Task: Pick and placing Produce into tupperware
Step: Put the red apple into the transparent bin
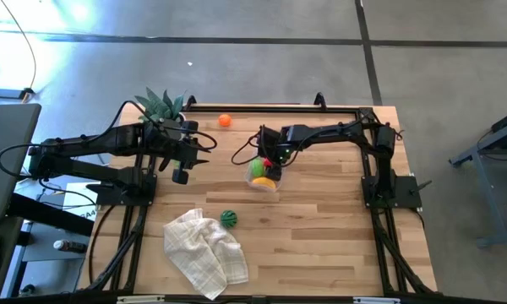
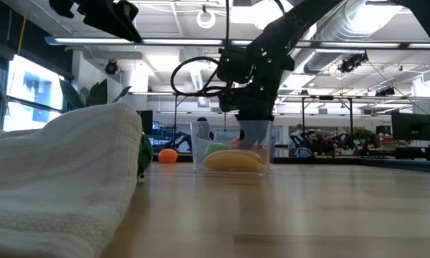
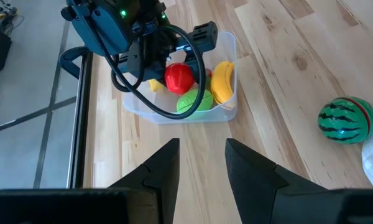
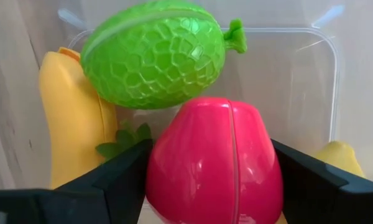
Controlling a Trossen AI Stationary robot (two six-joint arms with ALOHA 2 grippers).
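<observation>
Wood table (image 1: 321, 219) w/ tub (image 1: 263, 181), cloth (image 1: 204, 250), melon (image 1: 228, 218)

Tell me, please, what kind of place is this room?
Probably a robotics lab or workshop in a large industrial hall. The low view shows exposed ceiling ducts and more metal rigs behind. The wooden table stands on bare concrete floor.

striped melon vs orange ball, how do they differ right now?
The striped melon is green with dark stripes; the orange ball is plain orange. The melon sits beside the white cloth at the near side; the ball lies alone near the far edge, by the plant. Both are round and outside the tub.
</observation>
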